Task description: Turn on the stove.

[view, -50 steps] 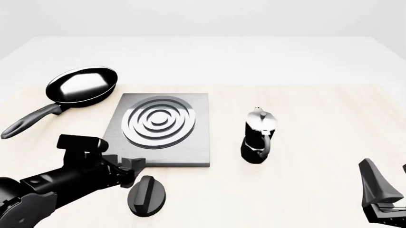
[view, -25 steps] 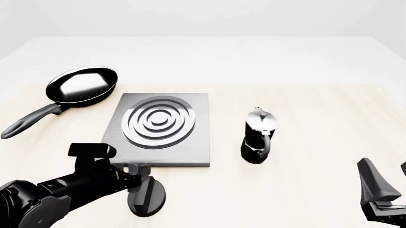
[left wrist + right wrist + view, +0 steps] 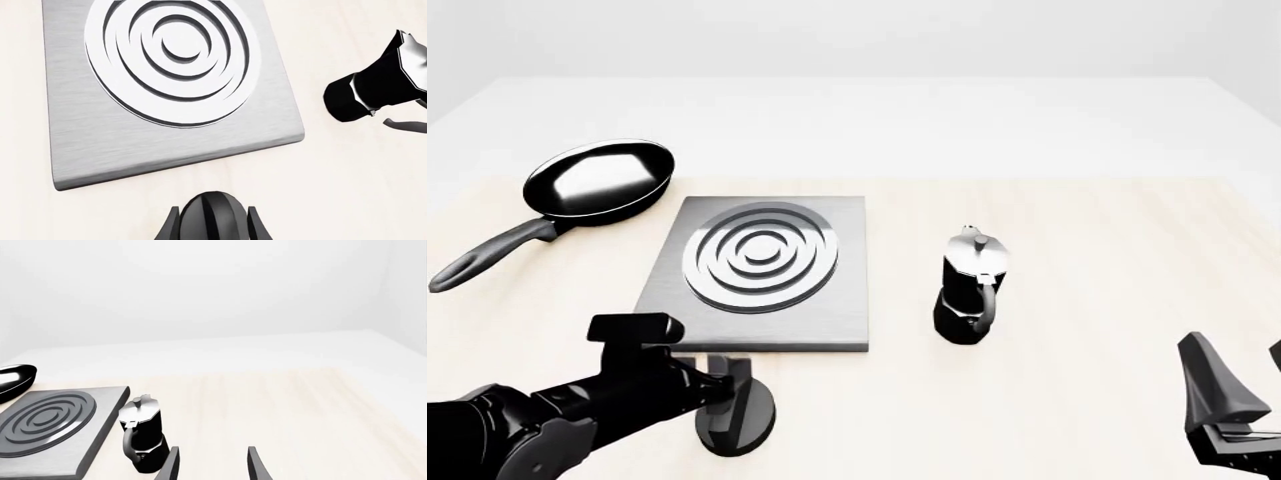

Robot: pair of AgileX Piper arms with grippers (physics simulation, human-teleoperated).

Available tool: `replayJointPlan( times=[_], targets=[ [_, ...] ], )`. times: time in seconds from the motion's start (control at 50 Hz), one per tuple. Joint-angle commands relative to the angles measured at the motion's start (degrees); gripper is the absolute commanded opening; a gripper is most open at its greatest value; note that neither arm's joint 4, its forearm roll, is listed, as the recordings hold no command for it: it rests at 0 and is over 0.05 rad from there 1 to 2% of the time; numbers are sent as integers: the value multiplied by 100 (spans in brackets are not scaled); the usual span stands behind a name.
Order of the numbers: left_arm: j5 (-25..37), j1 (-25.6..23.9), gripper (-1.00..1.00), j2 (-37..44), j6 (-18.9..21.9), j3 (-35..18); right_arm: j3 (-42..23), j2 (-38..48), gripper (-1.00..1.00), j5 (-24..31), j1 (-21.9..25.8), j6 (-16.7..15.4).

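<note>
Your left tool (image 3: 209, 227) straddled the knob (image 3: 738, 417) (contact unclear) below the stove (image 3: 827, 320); right tool (image 3: 209, 465) sat open, empty.

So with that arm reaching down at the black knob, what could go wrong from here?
The knob sits loose on the table, apart from the stove. The left tool has a finger on each side of it, so a poor grip might push it or tip it instead of turning it. The fingers also work close to the stove's near edge and could bump it. The coffee pot and the right tool look safely clear.
</note>
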Motion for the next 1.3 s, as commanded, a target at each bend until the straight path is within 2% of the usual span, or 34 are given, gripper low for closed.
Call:
replayJointPlan(
  times=[0.02, 0.82, 0.96, 1.06, 1.3],
  targets=[
    [-215, -17, 100, 264, -83, 47, 0, -87, 100, 66, -10, -6],
    [-841, -49, 100, 981, -251, 168, 0, -38, 100, 32, -19, -4],
    [-709, 62, 100, 773, -172, 153, 0, -48, 100, 41, -19, -3],
    [-483, 320, 100, 402, -4, 130, 0, -13, 100, 11, -11, -7],
    [-298, 685, 100, 135, 129, 76, 0, 77, 100, -55, 4, -9]
  ],
)
